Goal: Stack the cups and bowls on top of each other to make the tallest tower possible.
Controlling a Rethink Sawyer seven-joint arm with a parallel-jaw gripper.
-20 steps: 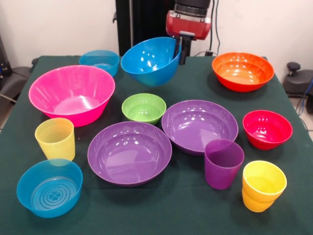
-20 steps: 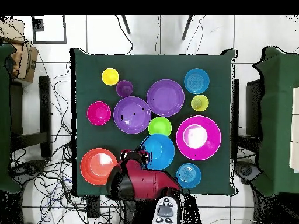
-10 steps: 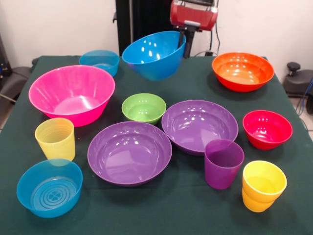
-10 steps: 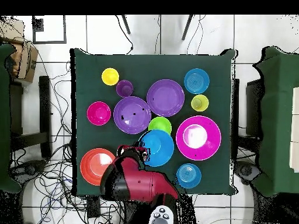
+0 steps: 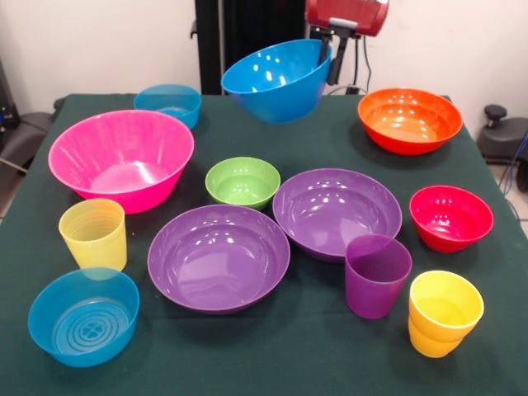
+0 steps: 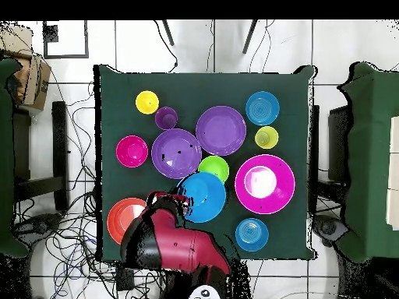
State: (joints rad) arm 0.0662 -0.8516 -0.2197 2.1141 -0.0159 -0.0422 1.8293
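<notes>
My gripper is shut on the right rim of the blue bowl and holds it tilted, high above the table's far side. In the overhead view the blue bowl hangs between the orange bowl and the pink bowl; my gripper is at its left rim. On the table stand the pink bowl, orange bowl, green bowl, two purple bowls and red bowl.
Two translucent blue bowls stand on the left side. A ribbed yellow cup is beside the pink bowl. A purple cup and a yellow-orange cup stand at the front right.
My gripper has lifted the blue bowl higher and carried it to the right in the front view, towards the orange bowl. Nothing on the table has moved.
</notes>
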